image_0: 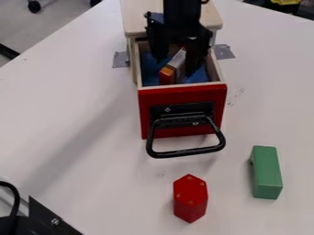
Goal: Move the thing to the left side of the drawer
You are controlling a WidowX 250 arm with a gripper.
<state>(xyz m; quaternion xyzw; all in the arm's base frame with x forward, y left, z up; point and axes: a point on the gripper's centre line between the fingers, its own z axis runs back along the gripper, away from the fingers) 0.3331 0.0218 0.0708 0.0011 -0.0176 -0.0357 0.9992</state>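
Gripper [176,65] pointing down into the open drawer [178,95], fingers open and spread apart. Directly under and between the fingers, inside the drawer, the block [169,74], with an orange-red end toward the camera and a pale side. Cannot tell whether touching either finger. Around the fingertips, on the drawer's inside, blue patches [199,76]. Close on both sides of the hand, the drawer's upright side walls; just past the fingers toward the camera, the red front, hemming in the block, with the black handle [184,152] jutting out below. Behind the hand, the wooden cabinet [136,18], with grey tape [120,59] beside it on the table [80,105]. Well apart from the hand, out past the handle, a red post [191,197], upright, and a green block [266,172], farther toward the picture's right edge, both outside the drawer.
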